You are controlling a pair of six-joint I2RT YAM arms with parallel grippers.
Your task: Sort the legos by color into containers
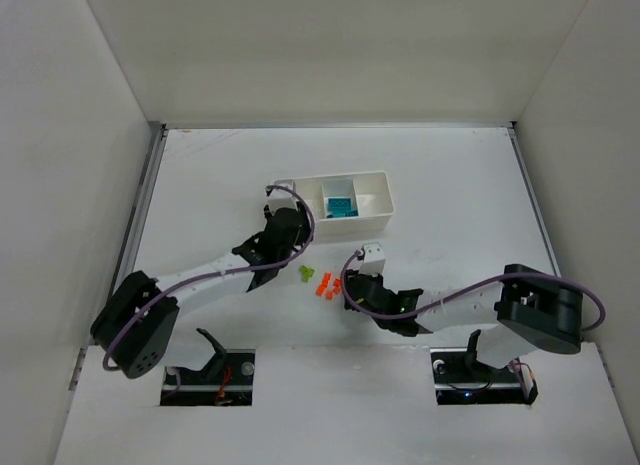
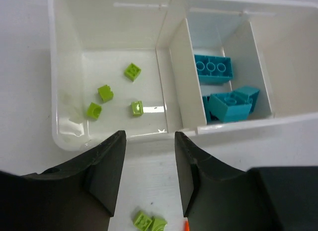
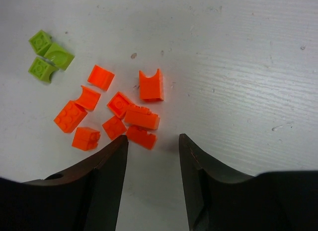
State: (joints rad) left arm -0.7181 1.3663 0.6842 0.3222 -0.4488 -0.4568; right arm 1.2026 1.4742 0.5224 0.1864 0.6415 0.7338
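Left hand [image 2: 149, 136]: open, empty, before tray [image 2: 60, 67]; green legos [image 2: 149, 222] at 6 o'clock. Right hand [image 3: 153, 139]: open, empty; orange legos [image 3: 124, 116] at 11 o'clock.

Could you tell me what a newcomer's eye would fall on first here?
The bright orange bricks scattered loose on the table, just ahead of the right gripper, jaws open. Next, the white tray beyond the left gripper: lime bricks in its left compartment, teal bricks in the middle one.

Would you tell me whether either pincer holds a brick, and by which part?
Nothing is held; the left pincer and right pincer are both open and empty.
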